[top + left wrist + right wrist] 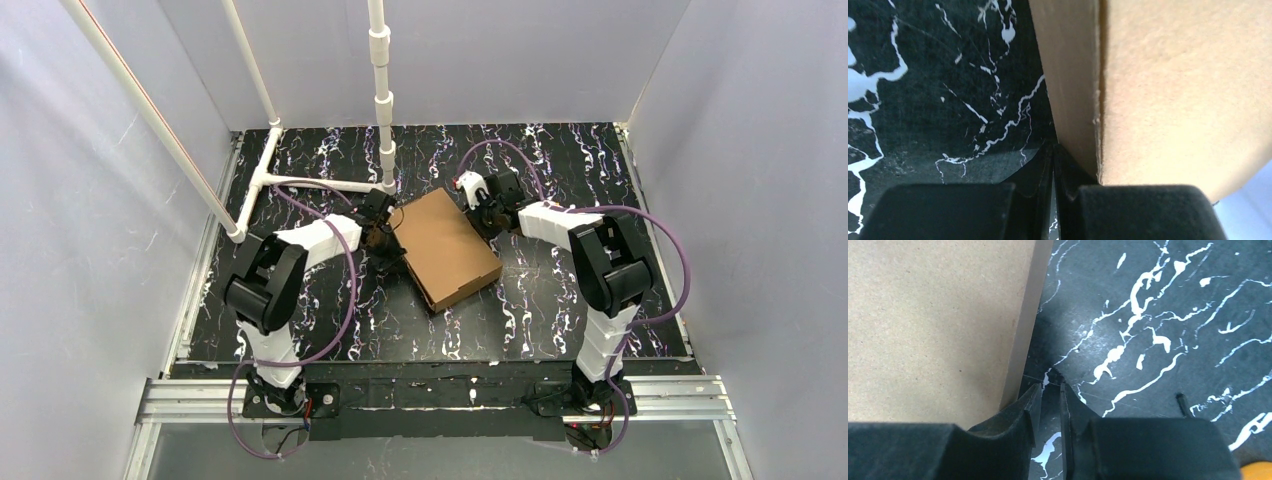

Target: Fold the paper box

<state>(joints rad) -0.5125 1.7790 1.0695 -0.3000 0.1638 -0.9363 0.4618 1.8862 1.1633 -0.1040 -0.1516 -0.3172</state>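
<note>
Nearby, white pipes (383, 100) rise behind the paper box (445, 245) — leftward.

**Both arms bent at the elbow, reaching inward, grippers low and facing each other**

The left arm (268, 285) rises from its base to a raised elbow, and its white forearm runs forward and inward to the left gripper (383, 232), which points down. In the wrist view, that gripper's two black fingers (1040, 172) are pressed together tip to tip, with nothing caught between them. The right arm (610, 265) takes the mirror pose, elbow up and forearm angled inward, ending in the right gripper (487, 208). Its fingers (1029, 407) stand a narrow slit apart and hold nothing, with the tips pointing down and slightly forward of the wrist.
</note>
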